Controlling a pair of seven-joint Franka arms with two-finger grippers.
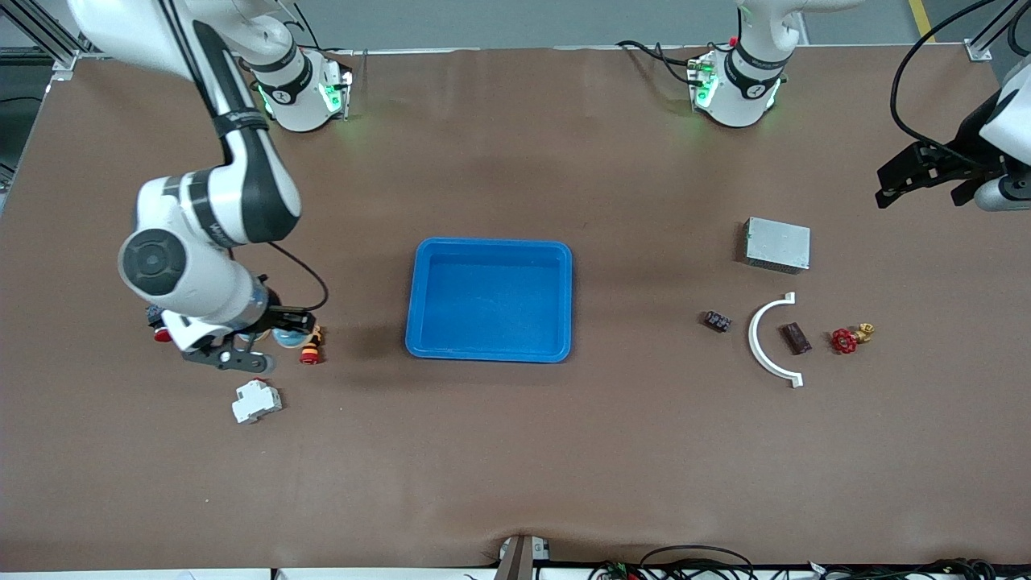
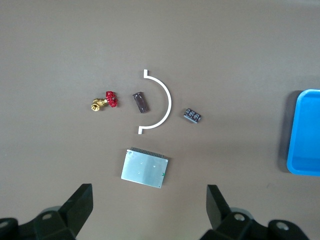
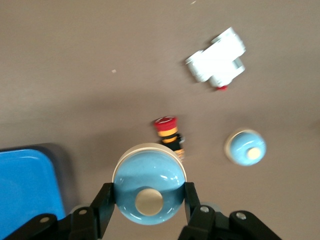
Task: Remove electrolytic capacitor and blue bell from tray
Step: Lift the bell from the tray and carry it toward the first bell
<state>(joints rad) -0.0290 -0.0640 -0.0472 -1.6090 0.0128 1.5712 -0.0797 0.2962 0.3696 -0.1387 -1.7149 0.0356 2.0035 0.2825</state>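
My right gripper (image 1: 278,334) is shut on a light blue bell (image 3: 149,192) with a cream button on top, one finger on each side. It holds the bell over the table near the right arm's end, beside a red and yellow push button (image 3: 168,132). A second blue bell (image 3: 245,147) sits on the table close by. The small dark capacitor block (image 1: 717,321) lies near the left arm's end and also shows in the left wrist view (image 2: 192,115). My left gripper (image 1: 922,187) is open and empty, high over that end of the table.
A blue tray (image 1: 490,242) stands mid-table. A white breaker (image 1: 256,400) lies near the right gripper, nearer to the camera. By the capacitor lie a white curved piece (image 1: 761,338), a brown block (image 1: 795,337), a red-handled brass valve (image 1: 850,338) and a silver box (image 1: 776,244).
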